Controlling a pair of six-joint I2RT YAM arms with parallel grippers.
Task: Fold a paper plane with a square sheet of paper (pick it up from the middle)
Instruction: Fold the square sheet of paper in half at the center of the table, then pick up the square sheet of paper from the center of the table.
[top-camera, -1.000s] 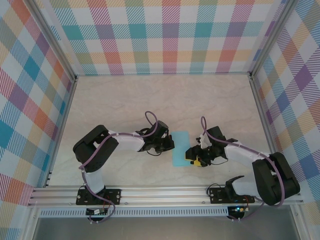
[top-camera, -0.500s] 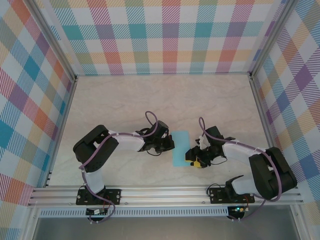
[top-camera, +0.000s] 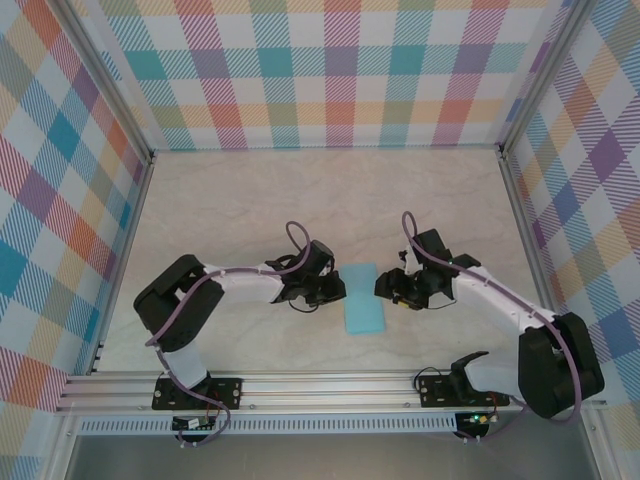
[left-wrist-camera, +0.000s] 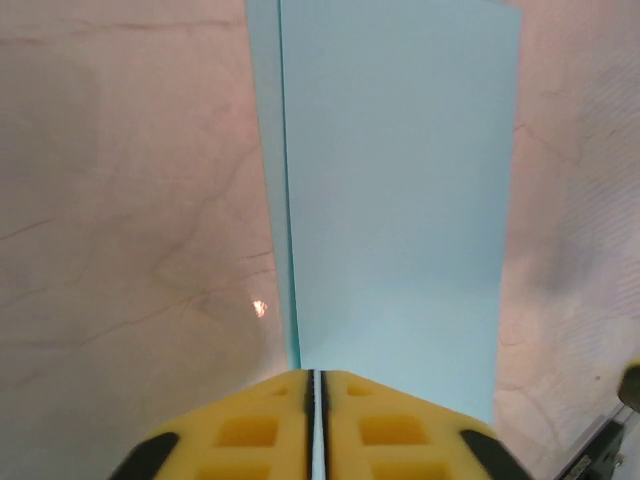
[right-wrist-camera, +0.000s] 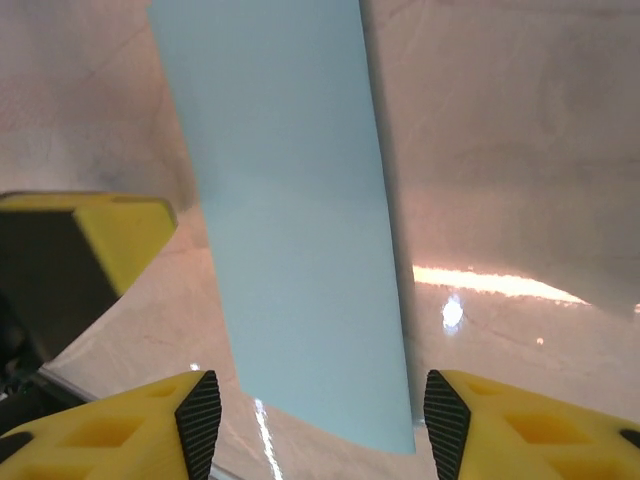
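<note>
In the top view, the sheet of paper (top-camera: 364, 300) is lying flat on the pale marbled tabletop (top-camera: 240, 210), just below the middle of the frame. It is showing as a narrow, upright, light blue rectangle, leaning slightly. The two arms are reaching in from either side of it.

The left tool (top-camera: 338, 290) is sitting at the paper's left long edge. In the left wrist view, its yellow fingers (left-wrist-camera: 250, 425) are pressing together at the bottom of the frame, with only a thin dark line between them. Their tips are meeting the paper's near edge. Whether a layer is caught between them cannot be told. From there the sheet is stretching up toward the top of the frame. A second layer's edge is showing as a thin strip along its left side, so the paper is lying doubled.

The right tool (top-camera: 383, 288) is sitting at the paper's right long edge, near its upper end. In the right wrist view, its fingers (right-wrist-camera: 195, 410) are standing spread at the bottom corners of the frame. The paper's near corner is lying between them, and neither finger is touching it. The blue strip is running up to the top of that frame, and the left tool is showing as a yellow and black block at the left edge.

Checked walls (top-camera: 330, 70) are enclosing the tabletop on three sides.
</note>
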